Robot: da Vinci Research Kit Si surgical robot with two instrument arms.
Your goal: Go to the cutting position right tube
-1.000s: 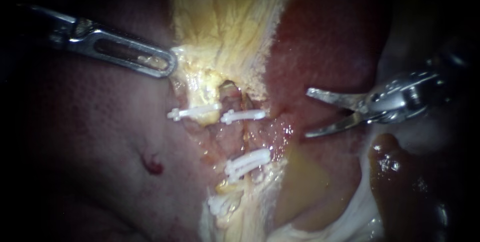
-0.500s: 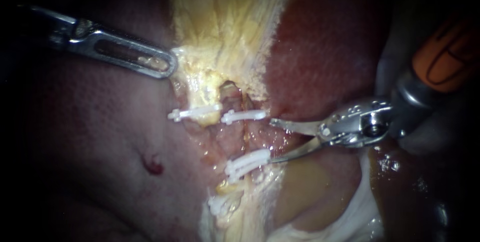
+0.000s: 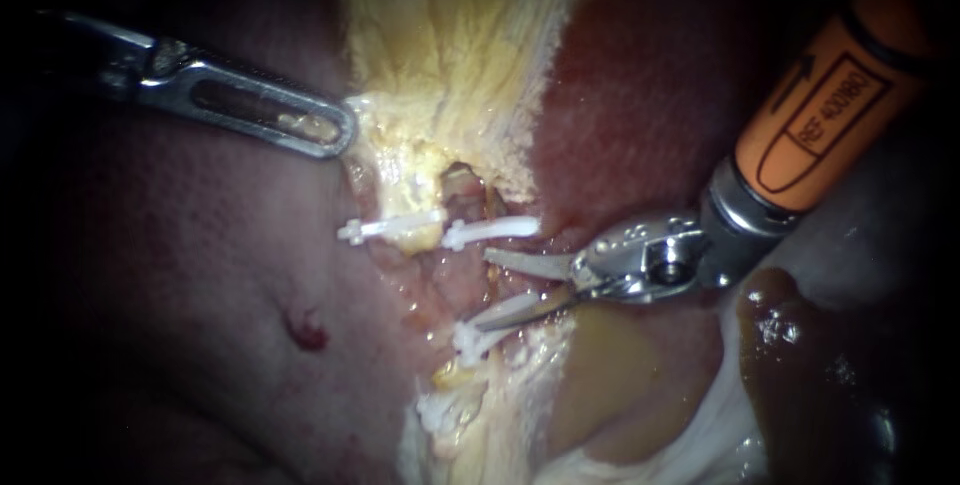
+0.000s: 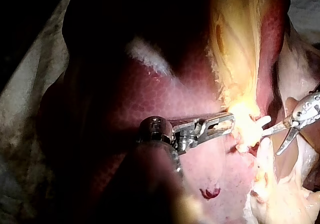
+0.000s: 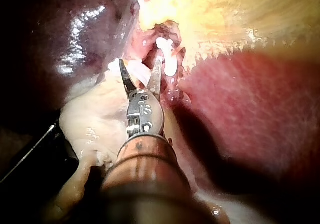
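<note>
liver (image 3: 180, 245), small red spot (image 3: 305, 330), perhaps blood

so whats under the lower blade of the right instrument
The lower white clip. The right instrument's lower blade lies across the clip's right part and hides some of it; the clip's left end and upper right part show. Whether the blade touches the clip cannot be seen.
</note>
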